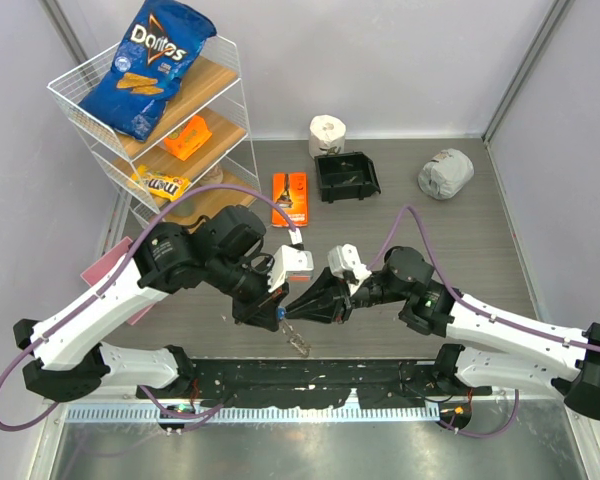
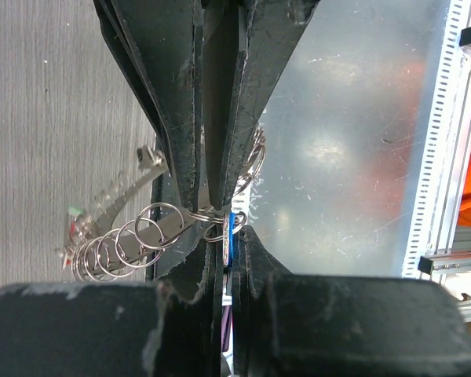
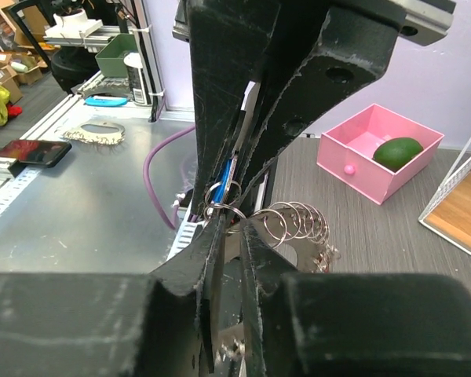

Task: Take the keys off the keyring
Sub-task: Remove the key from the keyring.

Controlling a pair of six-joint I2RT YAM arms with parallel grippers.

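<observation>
The left gripper (image 2: 224, 245) is clamped shut on a blue-headed key (image 3: 230, 174). Tip to tip against it, the right gripper (image 3: 226, 221) has its fingers slightly apart at a small wire loop of the keyring (image 3: 298, 224). The keyring's coiled rings and the other keys (image 1: 298, 340) hang between the two, above the worktop (image 1: 480, 250) near the middle of its near edge. At the far-left corner stands a white wire shelf (image 1: 235, 95) with a blue bag (image 1: 148, 65) reading "Doritos" on top and a yellow M&M's packet (image 1: 162, 184) lower down. The print on the orange packet (image 1: 290, 197) beside it is too small to read.
</observation>
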